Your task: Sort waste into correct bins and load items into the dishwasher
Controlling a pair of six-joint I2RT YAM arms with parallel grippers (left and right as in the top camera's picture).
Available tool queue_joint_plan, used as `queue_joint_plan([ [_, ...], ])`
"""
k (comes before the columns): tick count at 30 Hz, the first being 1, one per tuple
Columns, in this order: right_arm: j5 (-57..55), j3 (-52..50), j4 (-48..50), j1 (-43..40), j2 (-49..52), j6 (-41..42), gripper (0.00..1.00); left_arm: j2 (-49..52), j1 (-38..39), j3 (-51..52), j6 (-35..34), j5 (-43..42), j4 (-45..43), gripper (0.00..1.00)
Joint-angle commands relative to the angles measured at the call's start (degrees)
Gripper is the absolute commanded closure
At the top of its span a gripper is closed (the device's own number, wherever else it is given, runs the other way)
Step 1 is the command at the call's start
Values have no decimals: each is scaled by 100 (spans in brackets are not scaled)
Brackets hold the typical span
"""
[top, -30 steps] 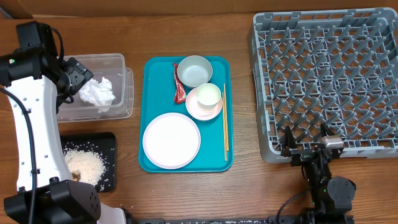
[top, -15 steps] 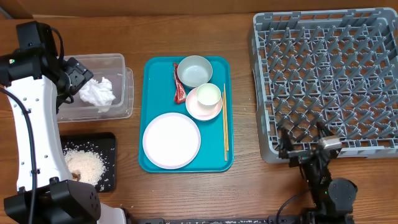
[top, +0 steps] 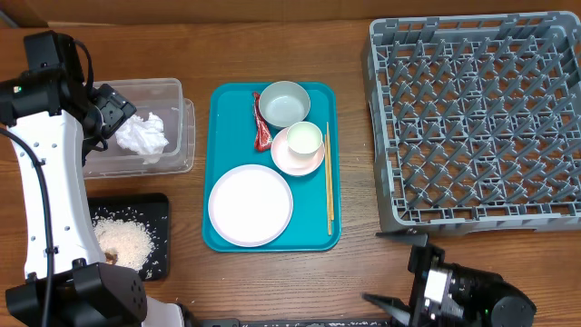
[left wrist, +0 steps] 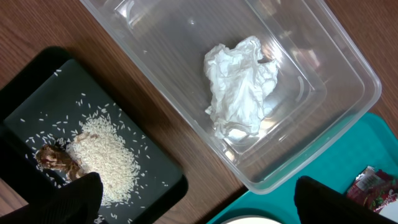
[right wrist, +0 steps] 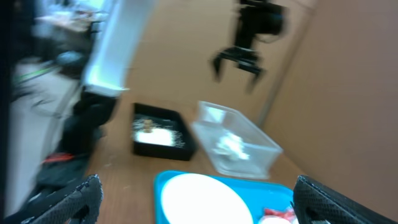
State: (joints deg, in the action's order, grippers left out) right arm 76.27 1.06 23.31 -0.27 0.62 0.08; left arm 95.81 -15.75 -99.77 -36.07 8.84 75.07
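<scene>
Crumpled white tissue [top: 143, 136] lies in the clear tub [top: 177, 91]. Rice [top: 123, 241] and a brown bit [left wrist: 56, 160] lie in the black tray [top: 159, 204]. The red wrapper [top: 261, 132], bowl [top: 284, 103], cup [top: 305, 138] on its saucer [top: 289, 159], plate [top: 251, 204] and chopsticks [top: 328, 182] sit on the teal tray [top: 313, 232]. The grey rack [top: 481, 118] holds no dishes. My left gripper [top: 109, 109] is open and empty above the tub's left side. My right gripper [top: 386, 266] is open and empty, high above the front edge, facing left.
The right wrist view is blurred. It shows the plate [right wrist: 202, 199], the tub [right wrist: 239, 146], the black tray [right wrist: 158, 134] and the left gripper [right wrist: 238, 62] beyond. Bare wood lies between the teal tray and the rack.
My right arm has drawn back from the rack's front edge toward the table's front and turned to face left. The left arm and all objects have stayed put.
</scene>
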Motion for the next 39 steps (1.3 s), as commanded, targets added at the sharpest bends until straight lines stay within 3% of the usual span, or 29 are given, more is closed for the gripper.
queue_joint_plan([
  [1,916,-61,295,39,-46,11,0,20,2,-31,-76,55,-11,0],
  [3,903,-61,885,37,-46,11,0,20,2,-31,-76,57,-11,0],
  [7,330,-61,1029,37,-46,343,0,20,0,-31,-76,55,-11,0],
  [15,-2546,-57,702,37,-46,1998,0,20,0,-31,-76,55,-13,0],
  [24,-3488,658,378,20,302,1965,0,20,0,-31,-76,55,-11,0],
  [31,-3432,2173,-35,20,2024,1895,0,20,0,-31,-76,55,-11,0],
  [34,-2813,3132,-103,22,3077,1751,0,20,0,-31,-76,55,-11,0],
  [39,-1690,5327,-1335,22,5125,1751,0,20,2,-31,-76,57,-11,0],
])
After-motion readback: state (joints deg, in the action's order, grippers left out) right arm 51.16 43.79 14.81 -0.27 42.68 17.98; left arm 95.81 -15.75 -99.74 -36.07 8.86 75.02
